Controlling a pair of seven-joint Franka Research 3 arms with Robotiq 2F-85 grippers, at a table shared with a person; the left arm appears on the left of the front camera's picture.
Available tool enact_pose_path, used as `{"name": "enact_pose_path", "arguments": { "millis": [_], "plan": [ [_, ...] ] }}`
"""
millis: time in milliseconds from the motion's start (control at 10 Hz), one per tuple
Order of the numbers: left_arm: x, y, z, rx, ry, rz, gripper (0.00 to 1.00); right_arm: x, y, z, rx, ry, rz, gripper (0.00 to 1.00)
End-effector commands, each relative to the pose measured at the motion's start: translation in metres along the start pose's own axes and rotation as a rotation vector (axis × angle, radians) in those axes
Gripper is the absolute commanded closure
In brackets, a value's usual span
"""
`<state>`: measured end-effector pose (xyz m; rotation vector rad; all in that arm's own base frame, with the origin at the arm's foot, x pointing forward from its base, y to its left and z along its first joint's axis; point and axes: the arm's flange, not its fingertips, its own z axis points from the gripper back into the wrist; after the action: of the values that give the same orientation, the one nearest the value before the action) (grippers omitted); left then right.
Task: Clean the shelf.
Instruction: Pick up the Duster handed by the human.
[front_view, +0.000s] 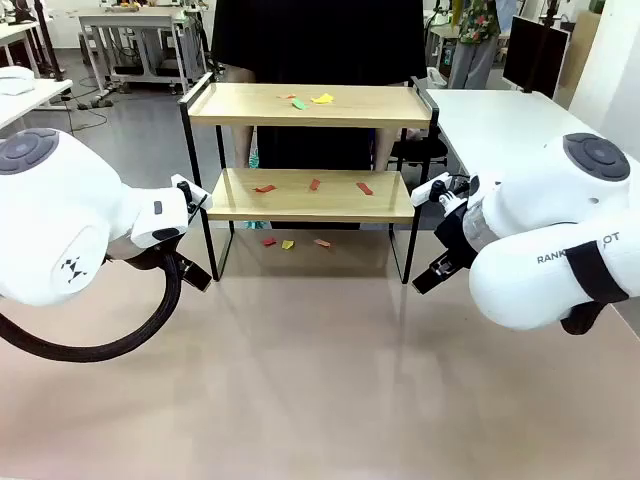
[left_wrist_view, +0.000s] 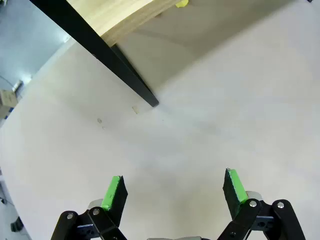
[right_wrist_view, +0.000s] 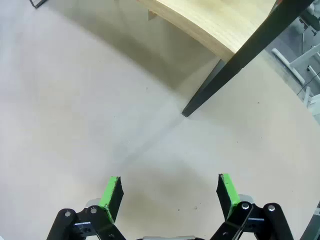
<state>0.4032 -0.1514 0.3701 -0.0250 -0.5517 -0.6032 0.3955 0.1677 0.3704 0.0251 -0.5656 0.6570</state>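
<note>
shelf (front_view: 250, 105): far middle of the worktop (front_view: 320, 390), long side running left-right | left pincer (front_view: 196, 273): jaws apart, empty, by its left front leg (front_view: 211, 250) | right pincer (front_view: 436, 272): also apart, empty, by the right front leg (front_view: 409, 250) | both about equally near tbh

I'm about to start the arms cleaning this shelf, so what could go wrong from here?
The left pincer and right pincer, both open, sit close to the shelf's thin black legs; a careless reach could shove or tip it.
The coloured scraps on it are small and flat, so they may slip the grip.
A person stands just behind; reaching through could hit them.
</note>
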Motion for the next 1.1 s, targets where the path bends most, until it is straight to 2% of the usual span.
{"name": "enact_pose_path", "arguments": {
  "millis": [0, 900, 1000],
  "plan": [
    [0.000, 0.000, 0.000, 0.000, 0.000, 0.000, 0.00, 0.000, 0.000, 0.000, 0.000, 0.000, 0.000, 0.00],
    [0.000, 0.000, 0.000, 0.000, 0.000, 0.000, 0.00, 0.000, 0.000, 0.000, 0.000, 0.000, 0.001, 0.00],
    [0.009, 0.011, 0.019, -0.086, -0.017, 0.002, 0.00, 0.017, -0.016, 0.024, -0.006, -0.036, -0.018, 0.00]
  ]
}}
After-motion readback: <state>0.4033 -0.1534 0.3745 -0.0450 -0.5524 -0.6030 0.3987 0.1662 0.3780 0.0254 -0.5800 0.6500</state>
